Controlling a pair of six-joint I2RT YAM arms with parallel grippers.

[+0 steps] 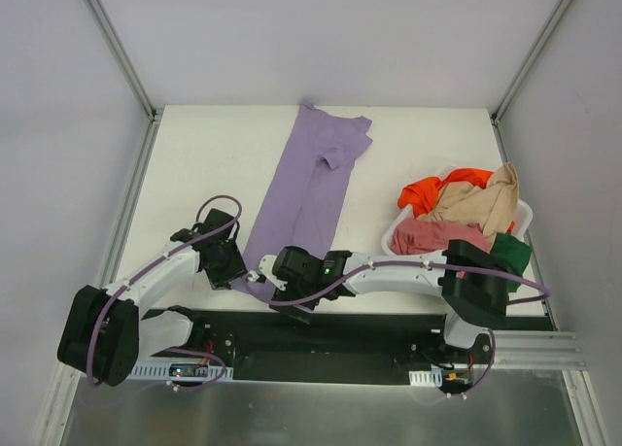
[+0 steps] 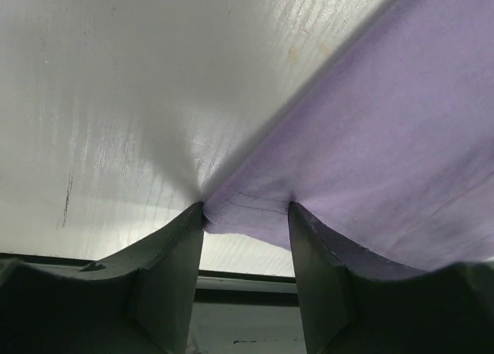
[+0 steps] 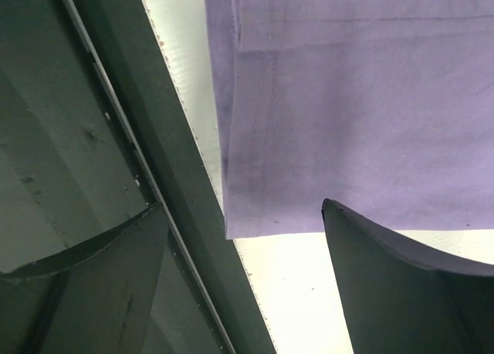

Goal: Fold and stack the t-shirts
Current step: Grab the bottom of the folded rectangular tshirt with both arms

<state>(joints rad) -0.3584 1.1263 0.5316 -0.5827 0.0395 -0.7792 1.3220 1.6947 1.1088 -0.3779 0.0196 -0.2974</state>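
Observation:
The lavender t-shirt (image 1: 306,188) lies folded lengthwise as a long strip on the white table, running from the far middle to the near edge. My left gripper (image 1: 236,271) is at its near left corner. In the left wrist view it (image 2: 247,207) is open, with the cloth corner (image 2: 255,215) between the fingertips. My right gripper (image 1: 270,279) is at the strip's near end. In the right wrist view it (image 3: 243,206) is open, with the hemmed corner (image 3: 255,207) just ahead of the jaws. Orange-red (image 1: 428,188), beige (image 1: 481,203), dusty pink (image 1: 432,234) and dark green (image 1: 512,250) shirts are piled at the right.
The white plastic basket (image 1: 389,240) holds the other shirts at the right side of the table. The black base plate (image 1: 321,334) runs along the near edge and also shows as a dark rail in the right wrist view (image 3: 154,138). Metal frame posts stand at the far corners.

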